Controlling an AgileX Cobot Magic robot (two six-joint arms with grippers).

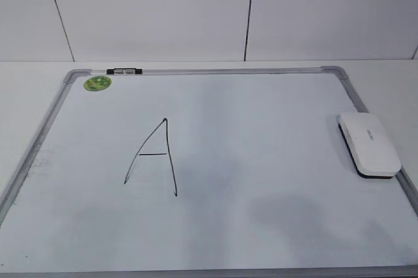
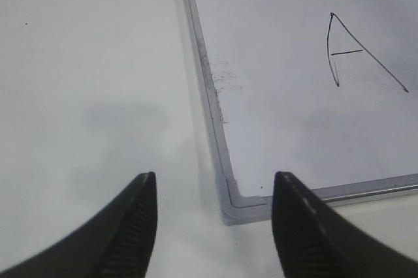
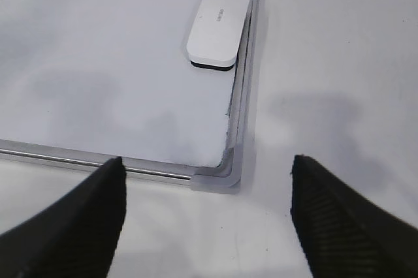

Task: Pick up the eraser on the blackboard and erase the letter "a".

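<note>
Left gripper spread open, nothing between its dark ribbed fingers, hanging over the near-left corner of the whiteboard; one finger above bare white table, the other above the grey frame's bottom edge; right gripper spread wider, likewise empty, poised over the near-right corner of the same board; left finger above the bottom rail, right finger off the board over the table. Neither gripper seen in the exterior view.

Eraser lying flat on the board against its right-hand frame, white shell up, dark felt showing along its lower edge, small grey lettering on top; well apart from both grippers; in the right wrist view, eraser just inside the right rail, beyond the corner.

Letter drawn in thin black marker near the middle-left of the board: a tall angular capital "A"; seen also at the far right of the left wrist view. Green round sticker at the far-left corner; small black clip on the top rail; faint grey smudges along the left edge of the board.
</note>
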